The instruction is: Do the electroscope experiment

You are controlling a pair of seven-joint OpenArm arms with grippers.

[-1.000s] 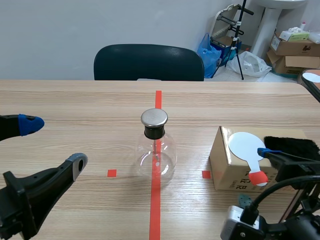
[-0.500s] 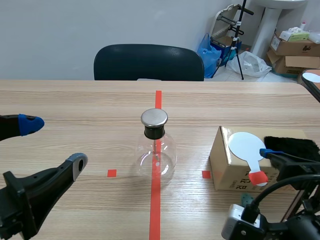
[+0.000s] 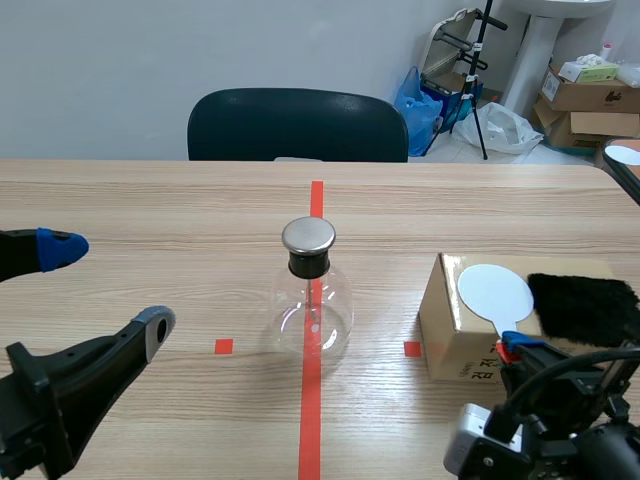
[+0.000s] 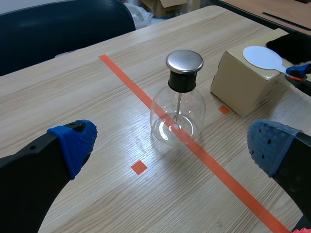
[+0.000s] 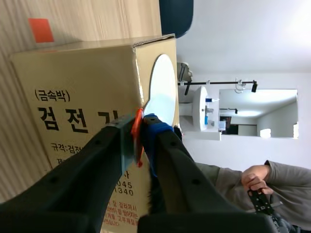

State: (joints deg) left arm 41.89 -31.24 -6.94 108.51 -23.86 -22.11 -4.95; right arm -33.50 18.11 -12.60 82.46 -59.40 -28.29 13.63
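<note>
1. Electroscope (image 3: pixel 311 300): a clear glass flask with a black stopper, a round metal cap (image 3: pixel 308 235) and a thin rod hanging inside. It stands upright at the middle of the worktop (image 3: pixel 150 210), on the orange-red tape line (image 3: pixel 316 195). This central position appears chosen so that either arm can reach the cap.
2. Cardboard box (image 3: pixel 445 320), right of the flask and well apart from it. It serves as a raised stand for the charging tools.
3. White disc paddle (image 3: pixel 495 293): the disc lies flat on the box top and its red handle (image 3: pixel 508 345) overhangs the near edge. The overhang probably gives the fingers room to close around the handle.
4. Black fur cloth (image 3: pixel 583 305), lying on the box just right of the disc, presumably for rubbing it.
5. Right end effector (image 5: pixel 140 128): clenched on the red handle at the box's near edge, grasping the paddle. The disc is not yet lifted.
6. Left end effector (image 3: pixel 108 287): released, fingers spread wide. It hangs at the near left, facing the flask but clear of it.
</note>
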